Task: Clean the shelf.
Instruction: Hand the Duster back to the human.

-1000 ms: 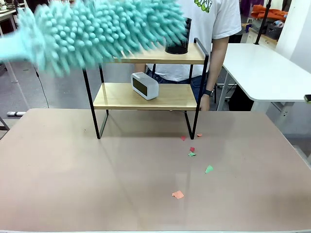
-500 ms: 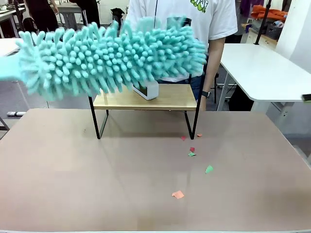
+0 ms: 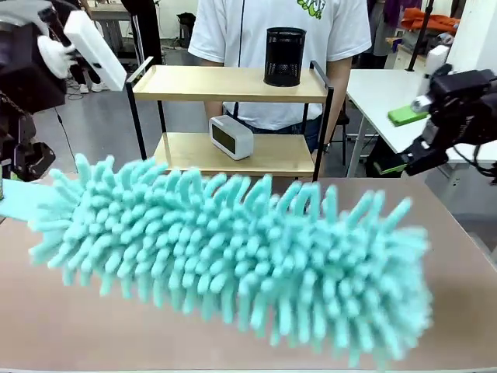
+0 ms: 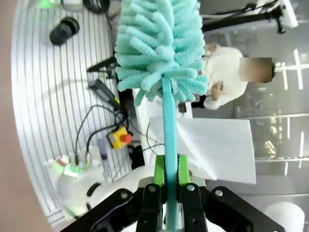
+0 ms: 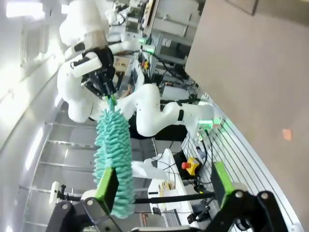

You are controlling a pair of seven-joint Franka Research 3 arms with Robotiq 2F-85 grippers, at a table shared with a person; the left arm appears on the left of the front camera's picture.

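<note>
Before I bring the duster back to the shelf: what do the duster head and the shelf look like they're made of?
Duster head: soft teal chenille or microfibre, judging by its dense floppy fingers; its handle, clamped in the left gripper, looks like smooth plastic. Shelf: light boards with a matt wood-grain look, possibly laminate, in a thin black frame, likely painted metal.

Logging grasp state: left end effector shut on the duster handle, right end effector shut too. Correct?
Not quite. The left end effector is shut on the duster handle, but the right end effector is open, fingers wide apart, as the right wrist view shows.
</note>
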